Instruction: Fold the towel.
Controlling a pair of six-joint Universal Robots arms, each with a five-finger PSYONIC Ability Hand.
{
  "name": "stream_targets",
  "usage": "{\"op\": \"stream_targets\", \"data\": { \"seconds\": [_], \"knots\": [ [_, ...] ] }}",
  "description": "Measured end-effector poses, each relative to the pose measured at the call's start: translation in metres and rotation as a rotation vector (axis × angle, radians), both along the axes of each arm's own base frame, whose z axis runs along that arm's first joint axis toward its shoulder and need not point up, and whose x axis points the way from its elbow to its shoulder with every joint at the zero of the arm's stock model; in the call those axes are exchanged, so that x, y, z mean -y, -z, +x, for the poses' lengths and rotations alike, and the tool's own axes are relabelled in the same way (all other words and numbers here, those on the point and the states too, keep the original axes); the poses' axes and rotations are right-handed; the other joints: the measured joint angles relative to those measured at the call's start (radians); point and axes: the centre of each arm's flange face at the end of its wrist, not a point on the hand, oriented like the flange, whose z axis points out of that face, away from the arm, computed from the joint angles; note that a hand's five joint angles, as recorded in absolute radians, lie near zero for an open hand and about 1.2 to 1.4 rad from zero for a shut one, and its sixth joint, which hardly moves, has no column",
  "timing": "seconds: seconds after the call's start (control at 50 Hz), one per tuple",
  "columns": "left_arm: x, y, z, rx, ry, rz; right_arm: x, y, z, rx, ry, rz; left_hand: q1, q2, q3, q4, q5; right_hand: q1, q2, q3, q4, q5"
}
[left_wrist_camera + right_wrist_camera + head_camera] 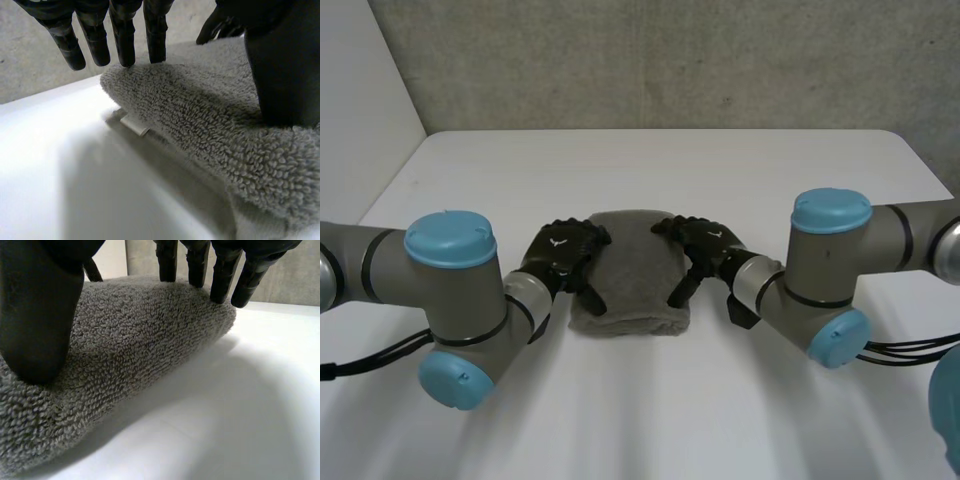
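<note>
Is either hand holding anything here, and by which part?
Nothing is held: the left hand and right hand lie open on the folded grey terry towel, one along each side edge.

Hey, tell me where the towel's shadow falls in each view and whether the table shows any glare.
Head view: the towel leaves just a thin shadow along its near edge; the white table is evenly lit, no glare spot. Left wrist view: a broad soft shadow lies under the towel's edge. Right wrist view: likewise, table bright beyond it.
</note>
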Motion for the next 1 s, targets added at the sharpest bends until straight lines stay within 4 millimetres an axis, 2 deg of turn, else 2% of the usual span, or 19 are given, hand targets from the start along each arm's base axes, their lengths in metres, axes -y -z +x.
{"op": "stream_targets", "data": {
  "seconds": [0.24, 0.3, 0.36, 0.42, 0.48, 0.52, 0.58, 0.68, 0.78, 0.88, 1.0],
  "knots": [
    [0.008, 0.005, 0.007, 0.013, -0.022, 0.010, -0.011, 0.003, 0.016, -0.033, -0.048, -0.009, 0.000, 0.000, 0.000, 0.000, -0.004, -0.003, 0.000, 0.000, 0.000, 0.000],
    [0.008, 0.004, 0.007, 0.009, -0.022, 0.009, -0.013, -0.001, 0.016, -0.059, -0.061, -0.022, 0.000, 0.000, 0.000, 0.000, -0.004, -0.005, 0.000, 0.000, 0.000, 0.000],
    [0.007, -0.002, 0.006, 0.000, -0.020, 0.000, -0.015, -0.017, 0.014, -0.072, -0.069, -0.061, 0.000, -0.001, 0.000, 0.000, -0.007, -0.005, 0.000, 0.000, 0.000, 0.000],
    [0.006, -0.015, 0.006, -0.015, -0.019, -0.024, -0.017, -0.043, 0.007, -0.073, -0.064, -0.117, 0.000, -0.004, 0.000, 0.000, -0.013, -0.005, 0.000, 0.000, 0.000, 0.000],
    [0.004, -0.037, 0.006, -0.036, -0.018, -0.061, -0.019, -0.077, -0.007, -0.069, -0.034, -0.183, 0.000, -0.005, 0.000, 0.000, -0.014, -0.005, 0.000, 0.000, 0.000, 0.000],
    [0.002, -0.050, 0.006, -0.048, -0.019, -0.084, -0.019, -0.091, -0.016, -0.070, -0.011, -0.211, 0.000, -0.005, 0.000, 0.000, -0.014, -0.005, 0.000, 0.000, 0.000, 0.000],
    [-0.002, -0.080, 0.009, -0.073, -0.031, -0.138, -0.020, -0.119, -0.039, -0.084, 0.052, -0.278, 0.000, -0.005, 0.000, 0.000, -0.014, -0.005, 0.000, 0.000, 0.000, 0.000],
    [-0.008, -0.123, 0.014, -0.112, -0.067, -0.221, -0.020, -0.151, -0.068, -0.115, 0.138, -0.374, 0.000, -0.008, 0.000, 0.000, -0.014, -0.005, 0.000, 0.000, 0.000, 0.000],
    [-0.014, -0.158, 0.019, -0.163, -0.104, -0.270, -0.019, -0.174, -0.088, -0.121, 0.199, -0.440, -0.033, -0.056, 0.000, 0.000, -0.047, -0.005, 0.000, 0.000, 0.000, 0.000],
    [-0.020, -0.185, 0.025, -0.222, -0.128, -0.275, -0.020, -0.191, -0.095, -0.099, 0.226, -0.478, -0.041, -0.069, 0.000, 0.000, -0.048, -0.005, 0.000, 0.000, 0.000, 0.000],
    [-0.026, -0.200, 0.034, -0.252, -0.164, -0.261, -0.024, -0.202, -0.097, -0.081, 0.259, -0.499, -0.041, -0.071, 0.000, 0.000, -0.048, -0.005, 0.000, 0.000, 0.000, 0.000]
  ]
}}
